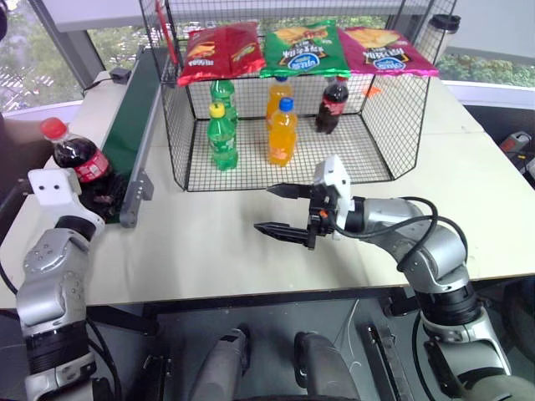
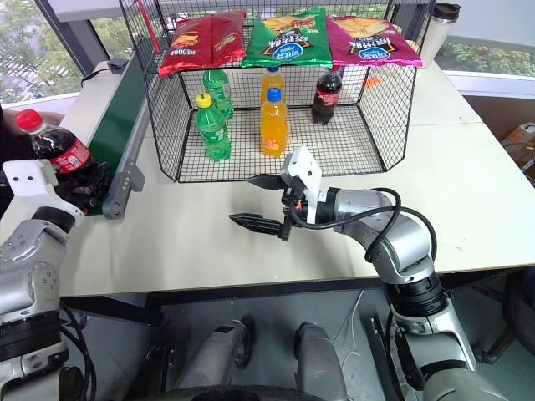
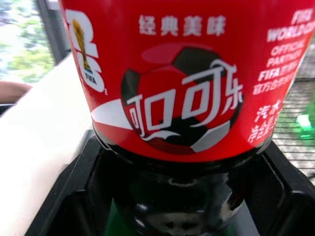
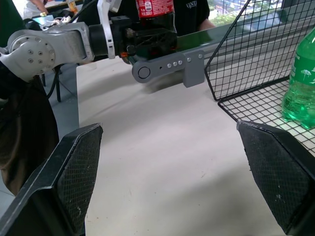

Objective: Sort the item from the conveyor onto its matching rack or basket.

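The item, a small cola bottle (image 1: 75,154) with a red cap and red label, stands upright at the near end of the dark-green conveyor (image 1: 138,100). My left gripper (image 1: 104,194) is closing on its lower body, and its label (image 3: 167,88) sits close in front of the left wrist view. The black wire basket (image 1: 180,125) stands to the right of the belt, with a twin cola bottle (image 1: 333,104) at its back right. My right gripper (image 1: 266,209) hangs open over the bare table in front of the basket, pointing left toward the conveyor, with nothing between its fingers (image 4: 74,167).
Two green soda bottles (image 1: 221,134) and two orange ones (image 1: 282,129) stand in the basket. Three chip bags (image 1: 221,50) lie on the rack above it. A lidded cup (image 1: 440,33) stands at the back right. A person (image 4: 192,10) stands to the left of the conveyor.
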Available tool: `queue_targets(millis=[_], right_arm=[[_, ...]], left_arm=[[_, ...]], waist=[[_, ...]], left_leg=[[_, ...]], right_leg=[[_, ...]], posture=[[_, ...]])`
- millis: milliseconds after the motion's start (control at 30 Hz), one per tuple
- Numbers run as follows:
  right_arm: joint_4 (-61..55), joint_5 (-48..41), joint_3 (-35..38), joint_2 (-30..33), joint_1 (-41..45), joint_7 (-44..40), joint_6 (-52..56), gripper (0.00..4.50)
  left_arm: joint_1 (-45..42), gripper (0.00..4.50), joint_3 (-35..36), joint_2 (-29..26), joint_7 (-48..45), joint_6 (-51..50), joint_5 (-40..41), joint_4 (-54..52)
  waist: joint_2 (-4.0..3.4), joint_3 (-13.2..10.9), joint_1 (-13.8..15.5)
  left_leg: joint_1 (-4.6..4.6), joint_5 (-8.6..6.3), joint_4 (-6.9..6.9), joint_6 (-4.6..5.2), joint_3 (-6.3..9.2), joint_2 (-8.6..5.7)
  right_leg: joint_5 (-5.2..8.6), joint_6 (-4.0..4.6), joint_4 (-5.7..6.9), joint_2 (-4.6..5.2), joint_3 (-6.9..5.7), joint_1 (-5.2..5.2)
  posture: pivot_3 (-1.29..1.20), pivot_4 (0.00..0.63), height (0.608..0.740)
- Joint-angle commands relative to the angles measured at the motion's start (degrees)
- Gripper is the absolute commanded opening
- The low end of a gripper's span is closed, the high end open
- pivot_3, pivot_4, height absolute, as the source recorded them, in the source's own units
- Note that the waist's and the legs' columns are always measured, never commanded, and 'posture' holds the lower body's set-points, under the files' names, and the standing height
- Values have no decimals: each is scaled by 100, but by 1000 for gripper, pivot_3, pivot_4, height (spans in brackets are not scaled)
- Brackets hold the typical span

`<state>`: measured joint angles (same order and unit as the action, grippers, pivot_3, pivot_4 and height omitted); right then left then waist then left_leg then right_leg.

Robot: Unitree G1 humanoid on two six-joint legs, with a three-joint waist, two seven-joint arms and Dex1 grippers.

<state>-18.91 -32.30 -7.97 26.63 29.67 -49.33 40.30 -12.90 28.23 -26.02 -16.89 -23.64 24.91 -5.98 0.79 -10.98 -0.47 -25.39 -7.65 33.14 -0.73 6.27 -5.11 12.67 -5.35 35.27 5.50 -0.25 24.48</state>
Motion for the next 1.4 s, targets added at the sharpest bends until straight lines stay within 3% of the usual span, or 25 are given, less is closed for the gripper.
queue_targets(millis=[33,133,233,500,700,1133,1233,1400], right_arm=[[-277,-73,102,72,19,16,-36,4500],[-279,-84,106,80,31,31,-30,4500],[-256,-109,130,72,79,45,-24,4500],[-78,-201,312,43,286,119,-19,4500],[-86,-281,504,74,287,256,70,4500],[-251,-369,609,68,430,592,237,4500],[-125,-326,604,4,507,680,186,3579],[-47,-364,632,-37,589,671,169,1190]], left_arm=[[-404,2911,412,-155,65,-255,674,-522],[-755,2911,364,-333,-60,-668,1176,-701],[-988,2911,-201,-549,-484,-892,1240,-834],[-1191,2911,-2613,-701,-2221,-500,478,-805],[-1207,2911,-3704,-518,-3120,148,-121,-422],[-1500,2911,-4206,323,-3467,722,-694,129],[-1523,2911,-4186,407,-3466,721,-720,139],[-1478,2911,-4138,439,-3459,708,-754,108]], waist=[[4,-2,-9],[10,-5,-12],[10,-5,-9],[9,-5,-29],[7,-6,-32],[7,-6,-14],[7,-6,-26],[6,-7,-18]], left_leg=[[0,0,0,0,1,0],[-1,0,0,0,3,0],[-2,0,0,0,2,-1],[-2,1,1,1,-6,-6],[-1,1,-12,2,-5,4],[-5,1,-4,3,-4,-2],[-4,7,-5,12,-4,-2],[-2,8,-1,15,-3,-1]], right_leg=[[0,0,0,0,0,0],[0,-1,0,-2,-3,1],[0,-1,-1,-3,-4,1],[0,0,-2,-3,0,-2],[1,2,0,-5,3,9],[0,0,-3,2,1,5],[0,-1,-2,0,1,5],[0,-1,3,-2,0,4]], posture=[[0,150,738],[0,150,738],[0,150,738],[0,150,738],[0,150,738],[0,150,738],[0,150,738],[0,150,738]])
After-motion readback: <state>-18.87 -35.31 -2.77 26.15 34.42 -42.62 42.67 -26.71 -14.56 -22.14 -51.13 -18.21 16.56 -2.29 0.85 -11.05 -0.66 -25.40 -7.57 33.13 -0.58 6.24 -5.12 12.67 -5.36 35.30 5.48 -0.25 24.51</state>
